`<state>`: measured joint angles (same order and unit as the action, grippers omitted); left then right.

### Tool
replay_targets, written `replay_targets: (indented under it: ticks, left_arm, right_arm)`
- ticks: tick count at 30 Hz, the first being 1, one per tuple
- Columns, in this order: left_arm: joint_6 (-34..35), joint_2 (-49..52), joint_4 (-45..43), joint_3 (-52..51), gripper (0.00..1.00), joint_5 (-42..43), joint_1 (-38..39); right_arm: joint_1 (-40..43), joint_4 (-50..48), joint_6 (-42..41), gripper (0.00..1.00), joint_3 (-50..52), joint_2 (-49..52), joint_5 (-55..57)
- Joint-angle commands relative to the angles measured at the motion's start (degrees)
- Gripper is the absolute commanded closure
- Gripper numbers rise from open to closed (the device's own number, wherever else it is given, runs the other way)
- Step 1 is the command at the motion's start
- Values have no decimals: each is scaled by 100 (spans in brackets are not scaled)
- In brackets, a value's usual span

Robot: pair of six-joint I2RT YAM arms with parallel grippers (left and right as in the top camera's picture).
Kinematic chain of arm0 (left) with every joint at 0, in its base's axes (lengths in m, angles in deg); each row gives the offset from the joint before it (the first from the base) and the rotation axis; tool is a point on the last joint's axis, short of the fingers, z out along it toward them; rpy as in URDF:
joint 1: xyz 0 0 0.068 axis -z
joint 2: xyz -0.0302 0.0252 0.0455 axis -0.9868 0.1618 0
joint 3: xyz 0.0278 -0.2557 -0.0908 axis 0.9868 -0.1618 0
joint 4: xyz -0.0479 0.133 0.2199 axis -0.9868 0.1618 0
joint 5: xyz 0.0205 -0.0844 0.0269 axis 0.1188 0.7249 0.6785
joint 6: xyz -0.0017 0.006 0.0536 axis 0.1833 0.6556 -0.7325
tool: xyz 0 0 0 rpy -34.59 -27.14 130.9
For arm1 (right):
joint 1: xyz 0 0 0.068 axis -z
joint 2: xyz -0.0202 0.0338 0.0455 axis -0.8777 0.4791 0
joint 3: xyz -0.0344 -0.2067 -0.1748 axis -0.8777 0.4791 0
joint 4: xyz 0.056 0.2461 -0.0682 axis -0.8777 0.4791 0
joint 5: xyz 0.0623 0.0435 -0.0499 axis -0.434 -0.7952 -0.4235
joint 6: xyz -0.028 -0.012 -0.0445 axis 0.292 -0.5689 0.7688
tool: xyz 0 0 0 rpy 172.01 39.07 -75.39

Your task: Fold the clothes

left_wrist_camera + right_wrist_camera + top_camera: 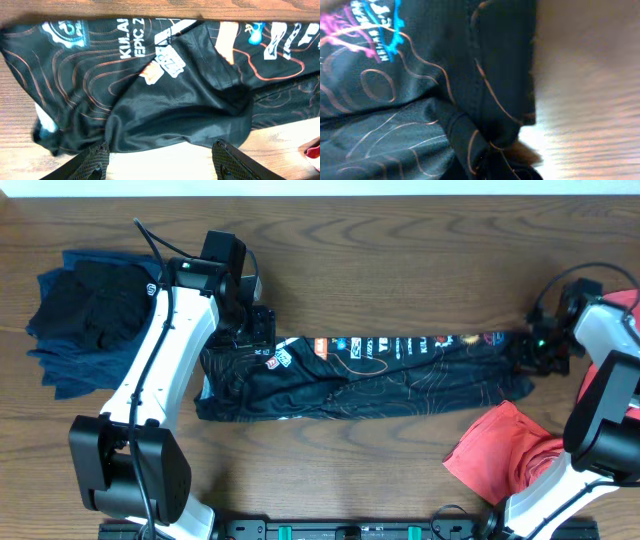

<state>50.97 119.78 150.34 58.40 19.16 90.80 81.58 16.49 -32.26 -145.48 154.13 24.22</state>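
Overhead: the black sports shirt [380, 375] lies pulled into a long band across the middle of the worktop [400, 240]. The left hand [257, 330] hides one end and the right hand [540, 352] the other. A navy-black heap [85, 320] sits by the left edge. The right arm partly covers a red garment [500, 450] near the right corner.

Left wrist: the fingers [92, 160] are spread, empty and cut off by the frame.

Right wrist: blurred. The hand is pressed together, seemingly pinching bunched shirt cloth.
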Motion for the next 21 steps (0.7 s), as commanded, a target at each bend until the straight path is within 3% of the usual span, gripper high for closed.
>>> replay_targets:
  ticks: [1,6,10,21]
  left_arm:
    - [-13,-35,35,11,32,7,-79]
    - [-11,-35,35,11,32,7,-111]
    - [-11,-35,31,11,32,-4,-111]
    - [-11,-33,-33,11,32,-81,-111]
  right_arm:
    - [90,85,-494,99,-793,15,83]
    - [59,638,-599,99,-1703,15,533]
    - [-190,1047,-260,99,-1851,15,531]
    - [-1945,1283,-337,99,-1849,15,535]
